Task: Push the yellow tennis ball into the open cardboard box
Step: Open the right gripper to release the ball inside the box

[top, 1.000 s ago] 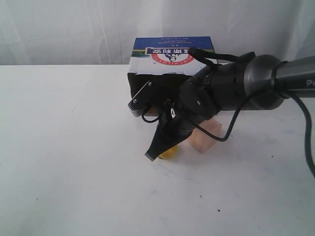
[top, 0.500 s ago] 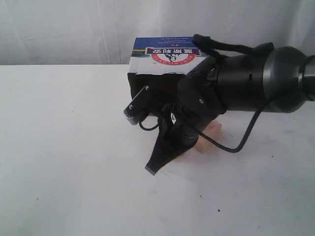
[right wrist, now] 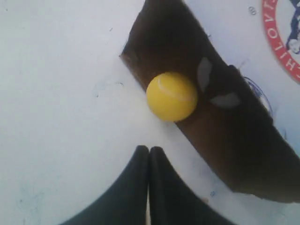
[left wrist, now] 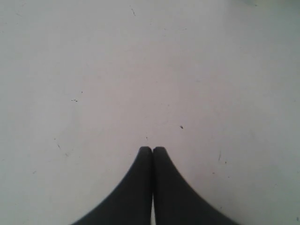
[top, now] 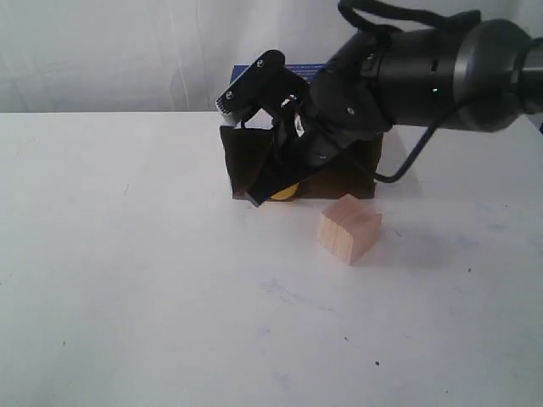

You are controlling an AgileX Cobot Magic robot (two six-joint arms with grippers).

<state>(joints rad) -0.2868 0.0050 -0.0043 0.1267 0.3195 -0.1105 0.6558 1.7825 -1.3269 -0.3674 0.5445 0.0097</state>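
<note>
The yellow tennis ball [right wrist: 172, 96] rests at the mouth of the open cardboard box [right wrist: 220, 122], against its dark brown inside. In the exterior view only a sliver of the ball [top: 285, 192] shows under the black arm, at the front opening of the box [top: 240, 161]. My right gripper [right wrist: 149, 149] is shut with nothing in it, its tips a short way from the ball; in the exterior view that gripper [top: 254, 200] points down in front of the box. The left gripper [left wrist: 153, 149] is shut over bare white table, with neither ball nor box in its view.
A pale wooden cube [top: 349, 228] stands on the white table [top: 127, 280] in front of the box, right of the right gripper. A white curtain [top: 110, 51] hangs behind. The right arm's black body [top: 407, 72] covers most of the box top.
The right arm has lifted and swung back toward the box, uncovering the wooden cube. The ball has gone from the open table to the box's mouth.
</note>
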